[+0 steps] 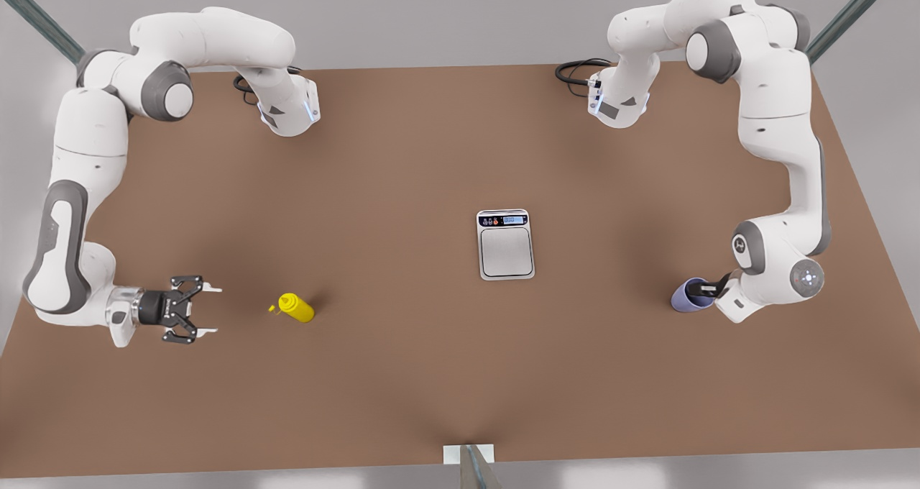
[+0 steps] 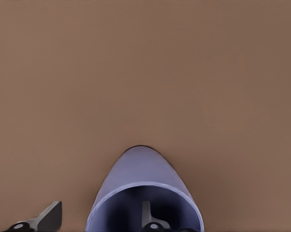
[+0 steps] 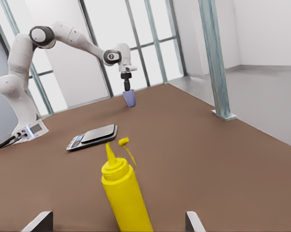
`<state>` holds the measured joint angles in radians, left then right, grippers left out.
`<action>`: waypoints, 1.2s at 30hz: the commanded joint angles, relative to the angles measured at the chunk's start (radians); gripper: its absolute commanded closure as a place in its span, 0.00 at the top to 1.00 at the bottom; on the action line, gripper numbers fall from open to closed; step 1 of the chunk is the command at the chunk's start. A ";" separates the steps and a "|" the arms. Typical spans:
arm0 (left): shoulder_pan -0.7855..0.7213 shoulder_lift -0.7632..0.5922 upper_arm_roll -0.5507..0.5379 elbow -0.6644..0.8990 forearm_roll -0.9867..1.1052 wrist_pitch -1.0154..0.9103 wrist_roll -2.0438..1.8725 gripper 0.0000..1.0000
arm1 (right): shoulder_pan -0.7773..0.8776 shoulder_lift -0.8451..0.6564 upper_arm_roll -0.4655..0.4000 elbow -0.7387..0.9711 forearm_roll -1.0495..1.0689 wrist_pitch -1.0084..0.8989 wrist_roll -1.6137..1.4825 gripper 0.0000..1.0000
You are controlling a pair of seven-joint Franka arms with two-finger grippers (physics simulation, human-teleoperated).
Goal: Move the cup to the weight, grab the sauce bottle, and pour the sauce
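Cup (image 1: 688, 295) upright; yellow bottle (image 1: 297, 307) upright; scale (image 1: 506, 244) between.

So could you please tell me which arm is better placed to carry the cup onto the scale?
The left arm. Its gripper is already at the cup, one finger inside the rim and one outside. The scale is bare. The right gripper waits open by the sauce bottle, across the table.

We see a plain brown table (image 1: 402, 151) w/ three things on it. The weight (image 1: 506, 244) lies flat approx. mid-table; the sauce bottle (image 1: 296, 307) stands well apart toward the front view's left. The cup (image 1: 688, 295) sits toward the front view's right, also well apart from the weight.
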<state>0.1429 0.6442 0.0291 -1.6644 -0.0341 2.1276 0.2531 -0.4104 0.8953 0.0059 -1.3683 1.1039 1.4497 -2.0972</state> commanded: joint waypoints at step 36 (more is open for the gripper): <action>-0.465 -0.164 -0.229 -0.032 -0.237 -0.095 -0.976 0.21 | 0.154 0.079 0.002 -0.164 0.139 0.127 -0.284 1.00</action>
<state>-0.3305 0.4851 -0.1995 -1.7076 -0.1264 2.0391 -0.7241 -0.2563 0.9741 0.0085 -1.5324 1.2424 1.5769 -2.3807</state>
